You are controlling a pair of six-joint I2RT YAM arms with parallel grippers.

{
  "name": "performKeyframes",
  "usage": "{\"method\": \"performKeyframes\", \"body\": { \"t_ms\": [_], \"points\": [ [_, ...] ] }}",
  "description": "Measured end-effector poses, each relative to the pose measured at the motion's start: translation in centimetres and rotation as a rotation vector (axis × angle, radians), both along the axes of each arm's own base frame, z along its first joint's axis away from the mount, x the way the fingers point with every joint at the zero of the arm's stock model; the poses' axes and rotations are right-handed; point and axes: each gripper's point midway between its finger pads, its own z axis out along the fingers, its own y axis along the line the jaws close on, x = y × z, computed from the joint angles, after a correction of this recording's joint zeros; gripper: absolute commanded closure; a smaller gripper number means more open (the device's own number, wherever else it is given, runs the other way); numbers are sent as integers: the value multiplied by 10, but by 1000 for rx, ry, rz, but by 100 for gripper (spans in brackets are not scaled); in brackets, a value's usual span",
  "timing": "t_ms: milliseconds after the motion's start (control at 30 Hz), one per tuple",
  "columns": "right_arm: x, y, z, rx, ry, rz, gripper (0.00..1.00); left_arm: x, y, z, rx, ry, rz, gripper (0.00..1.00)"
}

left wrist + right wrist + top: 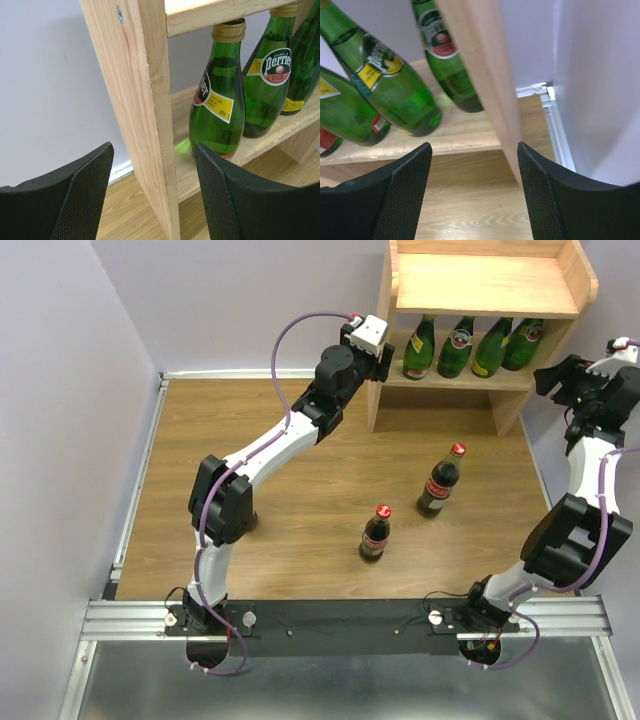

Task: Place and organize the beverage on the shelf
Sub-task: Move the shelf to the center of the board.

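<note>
The beverage set in view comprises four green glass bottles with gold caps (470, 345) and two dark cola bottles with red caps and red labels. The green bottles stand in a row on the lower tier of the light natural-wood two-tier shelf (480, 285), which sits at the far right corner of the wood-grain table (300, 440). One cola bottle (439, 483) stands upright on the table in front of the shelf. The other (375, 533) stands nearer the near edge, well apart from the first. Both cola bottles are not yet shelved, and the top board is bare. Treat each bottle as rigid, smooth-walled, moderately heavy if full, and liable to tip because of its tall narrow form; the green ones are breakable. Take hold across the body just below the shoulder, at or above the label, not at the cap. The left gripper (153, 150) is at the left side panel (145, 115) of the shelf, fingers (85, 195) spread and holding nothing, the panel edge lying in line between them. The right gripper (473, 147) is at the right side panel (485, 75), fingers likewise spread and empty. Contact with either panel cannot be confirmed.
</note>
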Motion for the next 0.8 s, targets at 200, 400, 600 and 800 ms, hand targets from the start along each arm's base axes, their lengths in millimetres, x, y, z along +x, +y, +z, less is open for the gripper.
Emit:
{"method": "performKeyframes", "body": {
  "t_ms": [200,400,600,800],
  "points": [
    [12,12,-4,-30,5,10,27,0,0,1,-1,-5,0,26],
    [17,3,6,-78,-33,-47,29,0,0,2,-3,-6,0,26],
    [23,-6,16,-115,-87,-83,31,0,0,2,-6,-5,-1,26],
    [38,-6,4,-126,-95,-75,36,0,0,2,-7,-5,-1,26]
  ]
}}
